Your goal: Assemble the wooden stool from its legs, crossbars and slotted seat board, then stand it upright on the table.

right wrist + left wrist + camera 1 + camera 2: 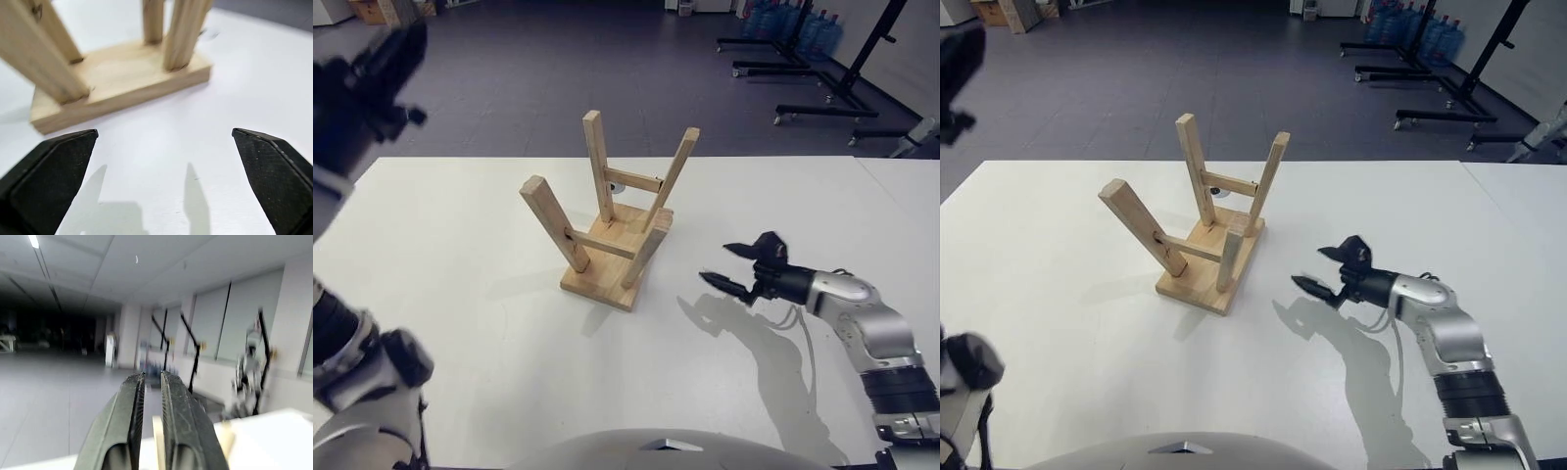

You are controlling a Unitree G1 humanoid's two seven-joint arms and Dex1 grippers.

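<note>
Stool [607, 235] mid table [460, 294], R gripper [714, 261] near

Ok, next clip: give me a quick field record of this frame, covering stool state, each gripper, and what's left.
stool: assembled, upside down
seat board: flat on the table
legs: four, pointing up, splayed
crossbars: two seen, each joining a pair of legs
right gripper: open, empty, low over the table to the right of the stool, aimed at it, not touching
left gripper: shut, empty, held high on the left, away from the stool
remaining: stool not yet stood upright
</note>
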